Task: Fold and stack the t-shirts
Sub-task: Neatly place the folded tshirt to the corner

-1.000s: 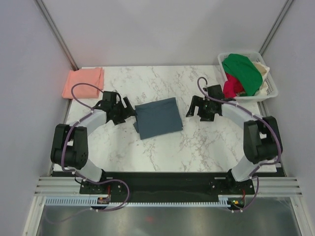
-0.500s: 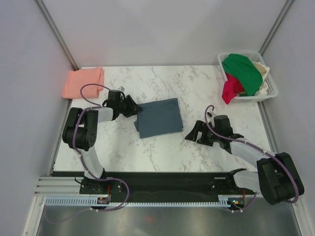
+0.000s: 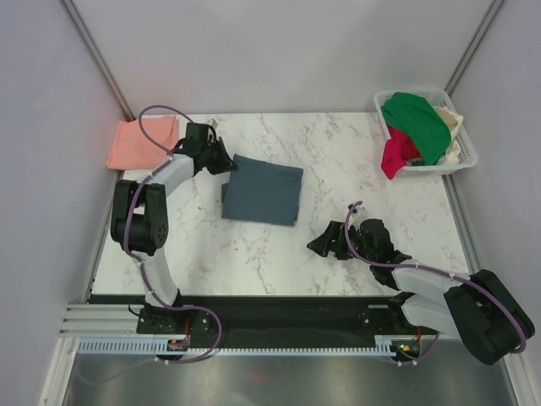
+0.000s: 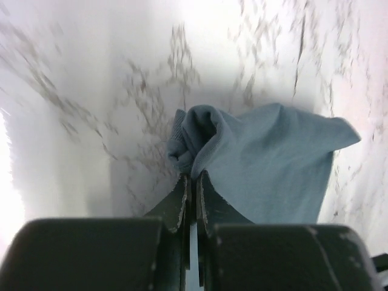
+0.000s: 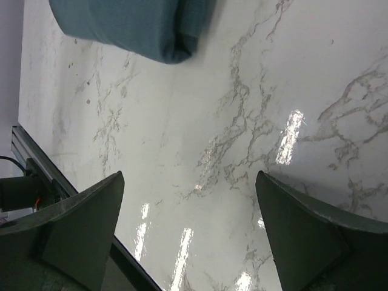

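Slate-blue t-shirt (image 3: 262, 190) lies folded to a rough rectangle, flat on the marble table (image 3: 355, 152), centre-left. Salmon-pink t-shirt (image 3: 142, 142) sits folded at the far-left corner, well apart from the blue one. L gripper (image 4: 193, 179) has its jaws pinched tight on the blue shirt's far-left corner, and the wrist view shows cloth bunched up just ahead of the tips. R gripper (image 3: 325, 244) is low over the table at front-right with jaws spread wide, holding nothing and clear of the shirt. Basket (image 3: 463, 161) w/ other garments is at far right, untouched. Assessment: cloth is light, soft and limp, with no stiffness to carry its own shape. A single-corner hold will likely let the free layers sag or the fold slip open if lifted. The smooth tabletop should allow dragging w/ little resistance. Recommend a grip through all layers at a corner or folded edge, pref. w/ a second hold on the opposite corner by the R arm before any lift onto the pink shirt.
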Controlling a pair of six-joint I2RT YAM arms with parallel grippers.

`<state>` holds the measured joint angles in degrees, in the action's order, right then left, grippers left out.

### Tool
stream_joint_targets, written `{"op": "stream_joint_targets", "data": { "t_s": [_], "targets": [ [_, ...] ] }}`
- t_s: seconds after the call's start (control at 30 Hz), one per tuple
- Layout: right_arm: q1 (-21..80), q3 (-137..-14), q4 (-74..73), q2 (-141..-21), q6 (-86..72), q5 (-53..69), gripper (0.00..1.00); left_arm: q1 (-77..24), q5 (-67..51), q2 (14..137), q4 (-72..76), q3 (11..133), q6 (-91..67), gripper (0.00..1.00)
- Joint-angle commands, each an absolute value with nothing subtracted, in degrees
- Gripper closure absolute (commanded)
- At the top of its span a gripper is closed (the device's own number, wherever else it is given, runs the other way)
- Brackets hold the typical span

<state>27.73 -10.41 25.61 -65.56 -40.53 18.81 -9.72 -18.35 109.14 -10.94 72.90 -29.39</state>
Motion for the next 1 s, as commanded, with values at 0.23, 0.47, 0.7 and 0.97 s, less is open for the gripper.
{"op": "stream_joint_targets", "data": {
  "t_s": [0.23, 0.47, 0.7, 0.97],
  "targets": [
    [28.13, -9.14, 25.14, -66.44, -39.11, 15.47, 0.02, -5.01, 2.17, 105.30, -24.61, 89.55, -5.65, 0.98],
    [28.13, -9.32, 26.36, -68.90, -39.02, 16.61, 0.02, -1.76, 10.63, 105.55, -24.61, 96.40, 2.01, 0.98],
    [28.21, -9.84, 27.68, -70.93, -39.11, 17.58, 0.02, -0.09, 14.41, 106.70, -19.60, 100.72, 10.00, 0.98],
    [28.13, -9.49, 28.30, -70.75, -39.46, 17.49, 0.02, 2.72, 16.78, 110.91, -19.95, 111.44, 12.74, 0.98]
  ]
}}
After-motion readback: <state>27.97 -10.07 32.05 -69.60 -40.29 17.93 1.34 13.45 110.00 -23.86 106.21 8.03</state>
